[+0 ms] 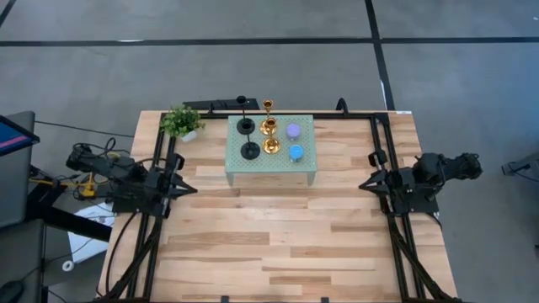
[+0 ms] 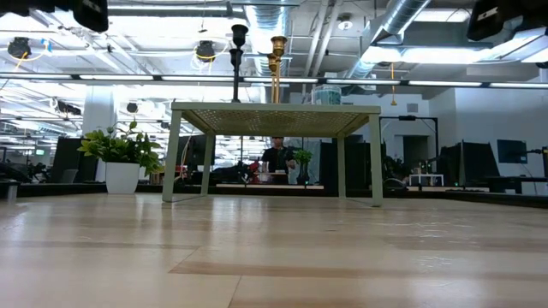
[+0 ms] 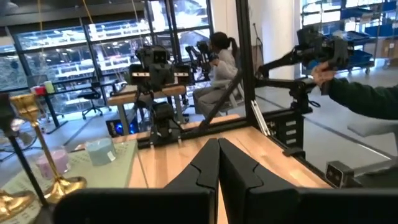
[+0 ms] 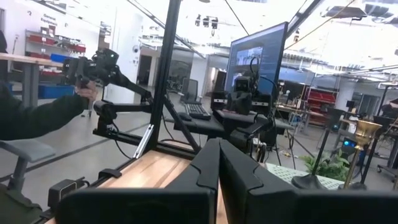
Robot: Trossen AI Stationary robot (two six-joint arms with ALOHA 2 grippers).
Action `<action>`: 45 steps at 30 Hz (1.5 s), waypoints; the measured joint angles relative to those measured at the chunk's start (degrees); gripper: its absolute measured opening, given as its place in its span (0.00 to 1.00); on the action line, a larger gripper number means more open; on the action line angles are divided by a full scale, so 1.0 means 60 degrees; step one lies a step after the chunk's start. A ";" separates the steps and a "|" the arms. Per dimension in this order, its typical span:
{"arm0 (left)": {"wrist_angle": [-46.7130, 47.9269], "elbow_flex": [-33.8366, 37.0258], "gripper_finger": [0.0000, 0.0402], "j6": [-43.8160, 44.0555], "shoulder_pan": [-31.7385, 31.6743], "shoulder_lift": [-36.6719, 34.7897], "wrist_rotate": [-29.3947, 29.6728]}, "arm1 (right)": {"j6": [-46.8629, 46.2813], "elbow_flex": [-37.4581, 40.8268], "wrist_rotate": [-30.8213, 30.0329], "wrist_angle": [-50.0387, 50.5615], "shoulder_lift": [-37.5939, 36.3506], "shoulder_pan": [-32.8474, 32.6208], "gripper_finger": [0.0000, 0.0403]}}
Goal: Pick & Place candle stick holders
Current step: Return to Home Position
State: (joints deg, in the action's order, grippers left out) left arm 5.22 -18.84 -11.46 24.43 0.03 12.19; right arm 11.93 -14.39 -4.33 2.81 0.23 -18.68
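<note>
1. Step in hand: all 6 candle stick holders [image 1: 269,127] stand on the mint-green perforated stand [image 1: 240,171], and none is on the bare tabletop [image 1: 269,244]. Placing is judged complete; the step is parking both arms.
2. Next move, as judged: no grasp is called for. Each arm need only settle at its rest pose, carrying nothing and keeping clear of the stand's top.
3. Arrangement: the 2 black holders [image 1: 250,151] stand one behind the other along the stand's left edge. The 2 gold holders [image 1: 271,146] line up just beside them, toward the middle. The lilac holder [image 1: 293,131] and the blue holder [image 1: 296,153] stand toward the right edge, lilac farther back. All appear upright.
4. Appearance: the black ones have round bases and thin stems. The gold ones are shiny with flared feet. The lilac and blue ones are stubby and round.
5. Stand: at the middle of the tabletop's far edge. A potted plant [image 1: 181,122] sits near the far left corner, beside the stand.
6. Left gripper [image 1: 192,188]: at the tabletop's left edge, well apart from the stand, fingers pressed together on nothing.
7. Right gripper [image 1: 362,185]: at the right edge, likewise clenched and empty.
</note>
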 joint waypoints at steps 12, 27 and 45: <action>-0.1521 0.1995 0.03 -0.0462 -0.0004 0.0003 -0.0663 | -0.0001 0.0789 0.0005 -0.0446 -0.0004 -0.0004 0.00; -0.2171 0.2949 0.03 -0.0031 -0.0004 0.0000 -0.1574 | -0.0166 0.2309 0.0511 -0.1453 -0.0006 -0.0007 0.00; -0.2168 0.3087 0.03 0.0462 -0.0004 0.0062 -0.1545 | -0.0348 0.2331 0.0511 -0.0943 -0.0015 -0.0007 0.00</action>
State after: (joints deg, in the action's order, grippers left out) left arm -7.79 -0.32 -8.69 24.40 0.40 2.92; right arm 9.85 -0.40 -1.26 -2.85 0.14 -18.72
